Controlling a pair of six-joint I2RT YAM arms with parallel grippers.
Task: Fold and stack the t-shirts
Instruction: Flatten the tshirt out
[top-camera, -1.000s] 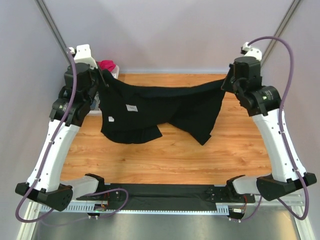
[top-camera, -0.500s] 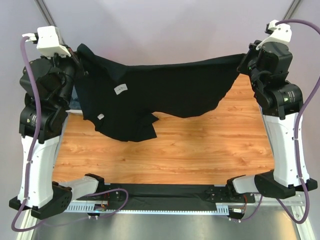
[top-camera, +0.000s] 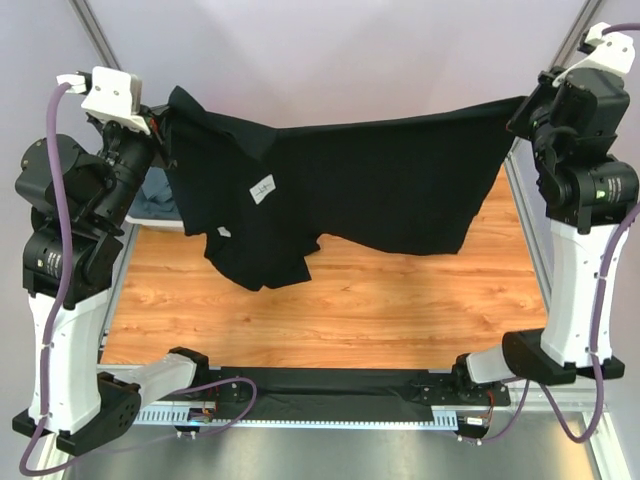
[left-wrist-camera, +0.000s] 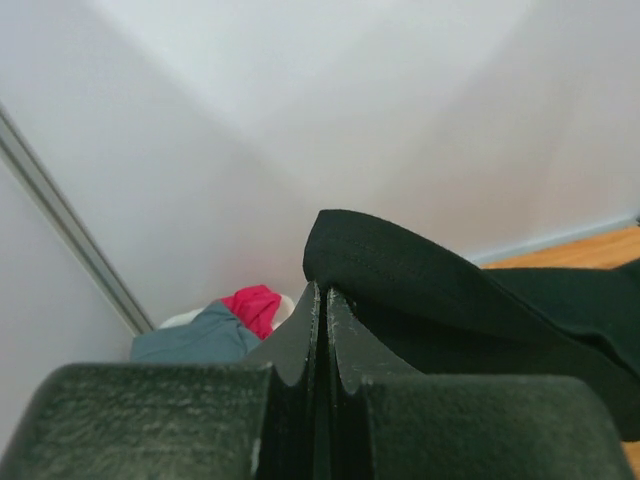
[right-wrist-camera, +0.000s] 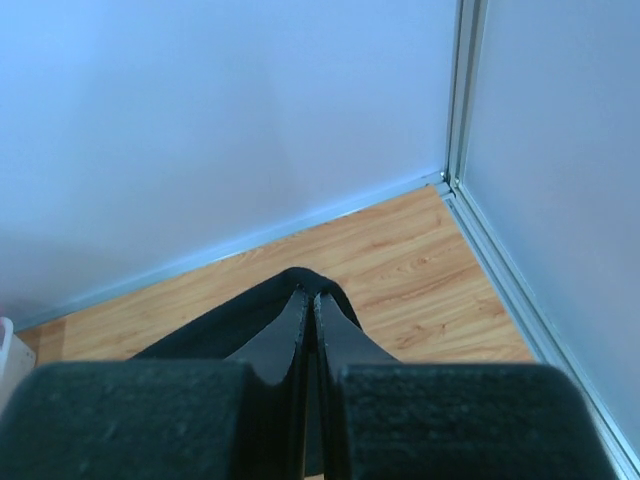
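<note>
The black t-shirt (top-camera: 370, 185) hangs in the air above the far half of the table (top-camera: 400, 300), stretched wide between the two raised arms. The left claw (top-camera: 160, 125) is high above the table's far left corner. Its two fingers are pressed together with a rounded fold of the black cloth pinched between them. In the left wrist view the fabric bulges up just past the fingertips and runs off to the right. The right claw (top-camera: 522, 105) is high above the table's far right corner, likewise clamped tight on an edge of the same shirt. In the right wrist view the cloth pokes out as a small hump at the tips of its fingers. Between the two grips the top edge of the shirt sags slightly toward the middle of the table. The body of the shirt drapes down unevenly: a bunched, folded part hangs lowest over the table's left side, while the part over the right side ends in a slanted hem. A white label (top-camera: 263, 189) shows on the cloth over the table's left half, with a smaller white tag (top-camera: 222, 232) just below it. In a white bin at the table's far left corner lie a grey-blue t-shirt (left-wrist-camera: 195, 335) and a magenta t-shirt (left-wrist-camera: 252, 303), crumpled and touching each other.
</note>
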